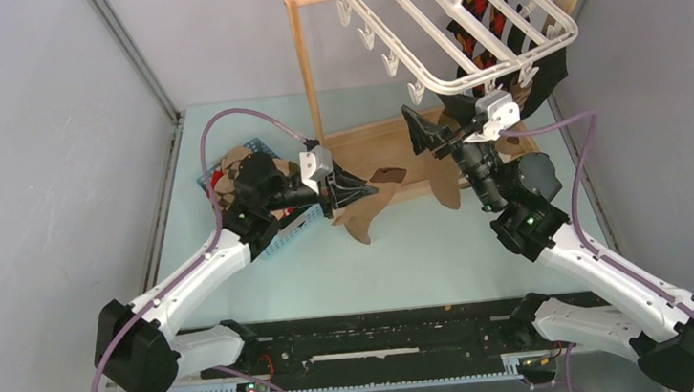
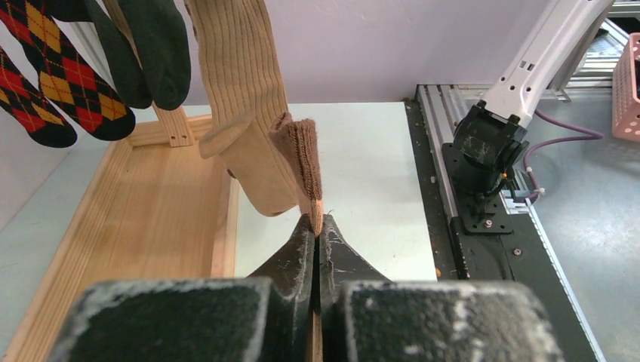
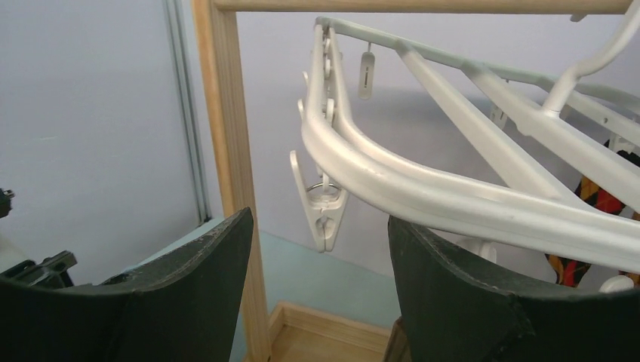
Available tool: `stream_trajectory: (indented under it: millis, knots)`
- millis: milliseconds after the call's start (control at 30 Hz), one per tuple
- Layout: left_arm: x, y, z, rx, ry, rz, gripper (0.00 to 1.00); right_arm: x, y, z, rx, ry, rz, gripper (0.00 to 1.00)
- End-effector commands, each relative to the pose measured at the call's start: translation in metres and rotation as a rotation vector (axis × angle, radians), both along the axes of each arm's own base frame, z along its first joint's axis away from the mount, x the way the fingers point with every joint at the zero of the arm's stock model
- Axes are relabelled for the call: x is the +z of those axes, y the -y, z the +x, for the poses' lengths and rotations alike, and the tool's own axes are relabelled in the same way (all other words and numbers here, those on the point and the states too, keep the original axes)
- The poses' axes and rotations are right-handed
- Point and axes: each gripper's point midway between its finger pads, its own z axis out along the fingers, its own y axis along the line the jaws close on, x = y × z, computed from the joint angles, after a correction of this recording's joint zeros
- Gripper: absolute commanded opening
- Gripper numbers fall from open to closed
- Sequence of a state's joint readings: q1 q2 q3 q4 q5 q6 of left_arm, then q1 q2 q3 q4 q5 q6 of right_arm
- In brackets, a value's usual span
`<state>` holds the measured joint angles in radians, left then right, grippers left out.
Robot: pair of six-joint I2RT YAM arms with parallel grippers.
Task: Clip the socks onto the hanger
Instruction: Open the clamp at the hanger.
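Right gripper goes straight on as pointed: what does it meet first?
Probably the white clip framed by the right gripper, dangling from the curved edge of the hanger. Depth is unclear, so that edge could come first.

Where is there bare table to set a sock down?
Bare: the table strip between the wooden base and the black rail. Crowded: the blue basket at left, and beneath the hanger, where hung socks and the right claw sit.
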<state>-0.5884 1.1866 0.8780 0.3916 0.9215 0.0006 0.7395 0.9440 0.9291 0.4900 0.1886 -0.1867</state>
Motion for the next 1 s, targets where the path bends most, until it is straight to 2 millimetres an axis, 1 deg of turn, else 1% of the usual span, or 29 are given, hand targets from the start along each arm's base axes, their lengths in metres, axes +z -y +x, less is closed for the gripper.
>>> stream_trajectory:
  millis: [0, 233, 533, 700, 967]
  knots:
    - [0.033, -0.001, -0.001, -0.01, 0.083, -0.044, 0.0, 0.021, 0.012, 0.006, -0.04, 0.032, 0.102, 0.73]
    - [0.033, -0.002, -0.002, -0.008, 0.08, -0.046, 0.0, 0.027, 0.006, 0.01, -0.022, 0.048, 0.119, 0.71]
    - [0.036, -0.002, -0.003, -0.011, 0.093, -0.055, 0.0, 0.035, 0.005, 0.018, -0.041, 0.058, 0.15, 0.69]
    - [0.038, -0.002, -0.004, -0.015, 0.072, -0.062, 0.0, 0.04, 0.004, 0.018, -0.037, 0.07, 0.167, 0.67]
    - [0.041, -0.002, -0.004, -0.013, 0.069, -0.074, 0.0, 0.052, 0.007, 0.017, -0.009, 0.066, 0.245, 0.67]
